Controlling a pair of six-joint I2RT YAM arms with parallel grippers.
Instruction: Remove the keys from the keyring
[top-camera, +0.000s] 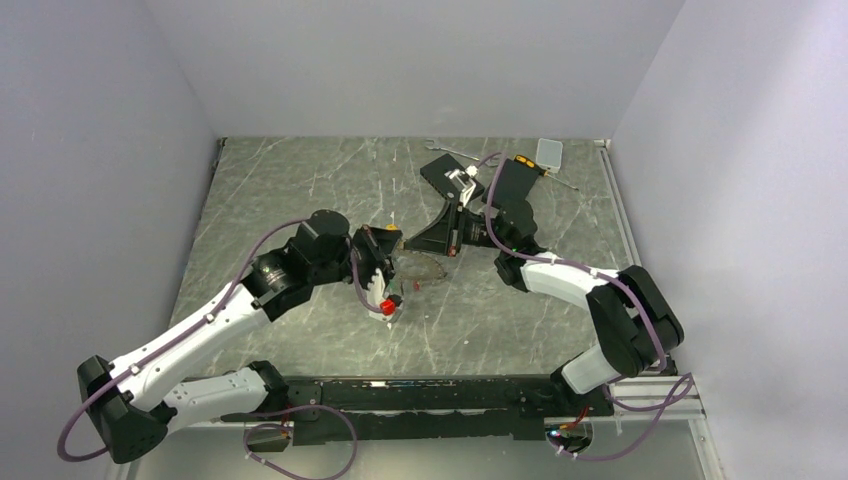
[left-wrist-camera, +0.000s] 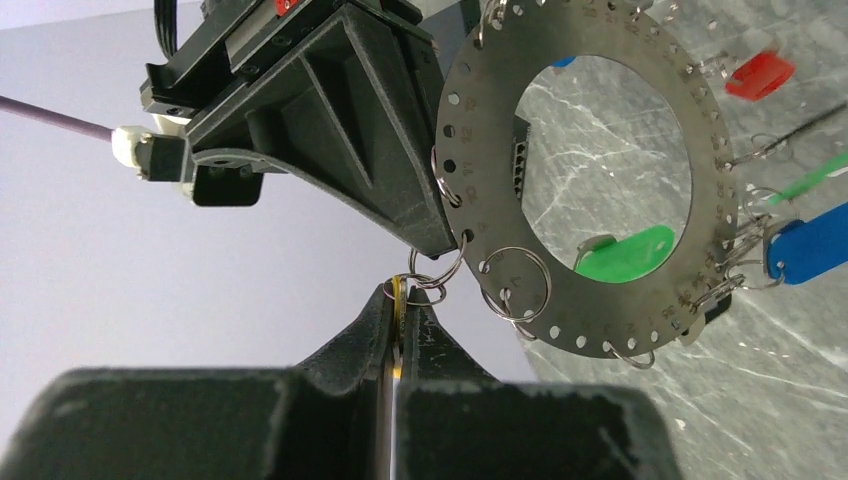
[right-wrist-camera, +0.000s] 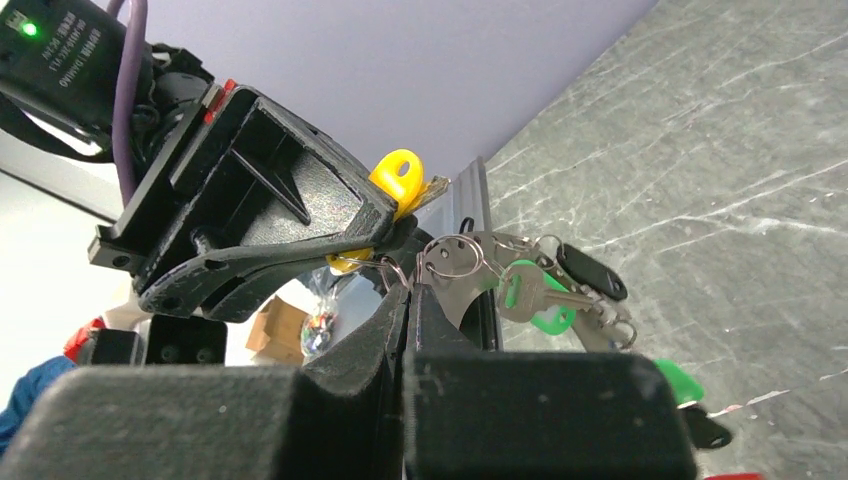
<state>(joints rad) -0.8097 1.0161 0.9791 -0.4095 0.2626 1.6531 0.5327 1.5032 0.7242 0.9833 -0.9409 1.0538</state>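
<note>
The keyring (left-wrist-camera: 470, 130) is a flat steel hoop pierced with numbered holes, held up off the table between both arms. Small split rings hang green (left-wrist-camera: 625, 255), blue (left-wrist-camera: 810, 245) and red (left-wrist-camera: 760, 75) keys from it. My left gripper (left-wrist-camera: 405, 300) is shut on a yellow key (right-wrist-camera: 398, 180), seen edge-on between its fingers and still linked to the hoop by a split ring (left-wrist-camera: 438, 270). My right gripper (right-wrist-camera: 410, 290) is shut on the keyring's rim (right-wrist-camera: 455, 285), beside a green key (right-wrist-camera: 535, 295) and a black key (right-wrist-camera: 590, 272). From above, the left gripper (top-camera: 398, 262) and right gripper (top-camera: 418, 250) almost meet at mid-table.
A black flat box (top-camera: 445, 178), a silver wrench (top-camera: 450, 150) and a small pale box (top-camera: 549, 151) lie near the back wall. Grey walls close in the marbled table (top-camera: 300, 190) on the left, back and right.
</note>
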